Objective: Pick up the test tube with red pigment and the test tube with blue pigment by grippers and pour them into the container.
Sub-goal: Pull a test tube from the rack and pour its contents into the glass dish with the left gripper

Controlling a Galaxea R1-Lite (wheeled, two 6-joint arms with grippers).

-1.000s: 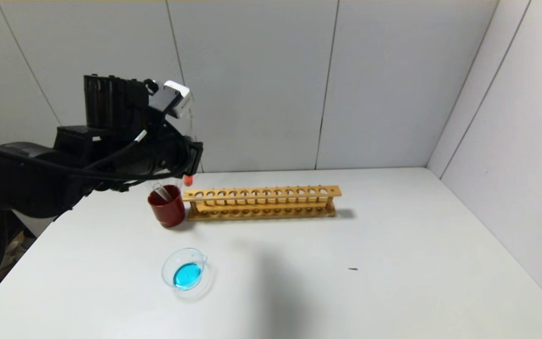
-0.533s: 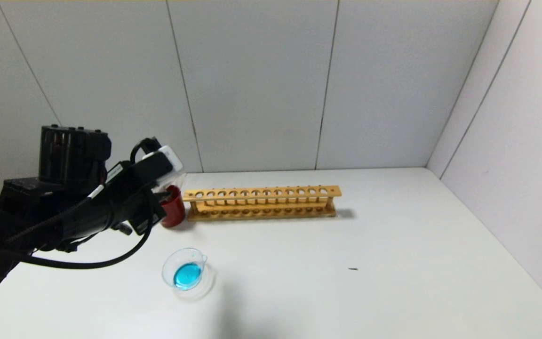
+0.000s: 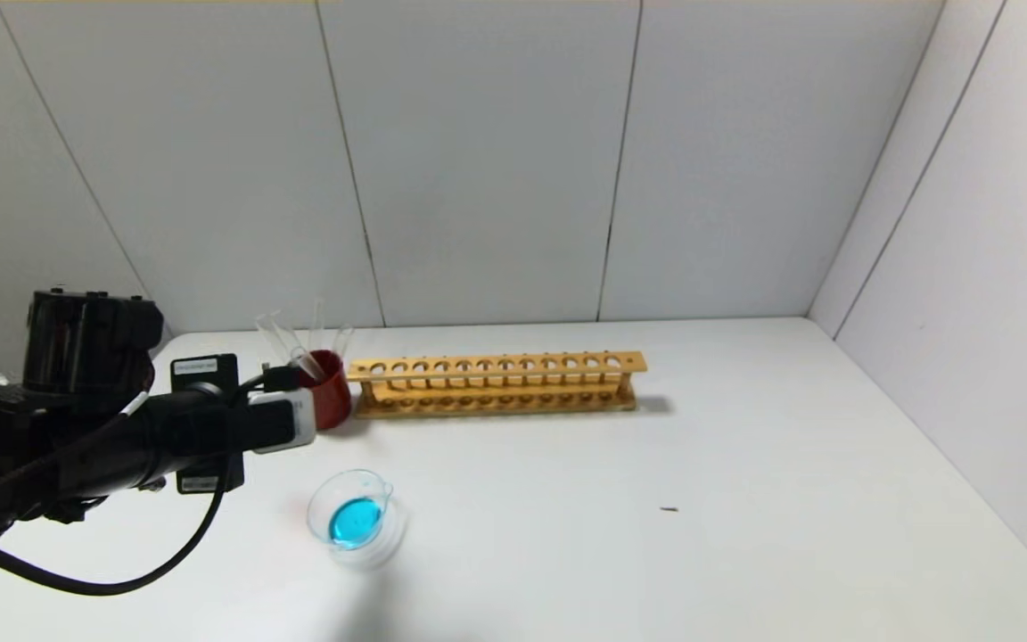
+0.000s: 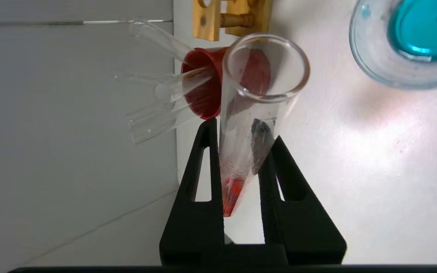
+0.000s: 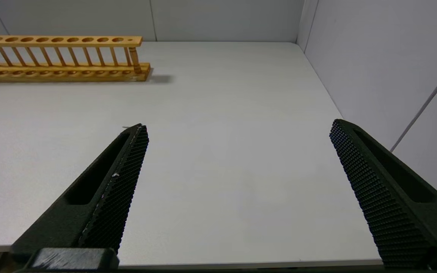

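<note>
Left gripper hovering low over the table's left side, beside the dark red cup, jaws pinching the tube with red liquid. Tube tilted, open mouth up toward the wrist camera, a small amount of orange-red liquid pooled at the rounded end between the fingers. Not visible in the head view, hidden behind the gripper.

Glass dish standing on the table in front of the cup, near the gripper but apart from it, holding a pool of teal-blue liquid. 4 plain clear tubes leaning out of the cup. Wooden rack just right of the cup, holes empty. Tube with blue liquid: cannot be picked out.

Right gripper held above the table's right side, jaws spread wide, nothing between them.
</note>
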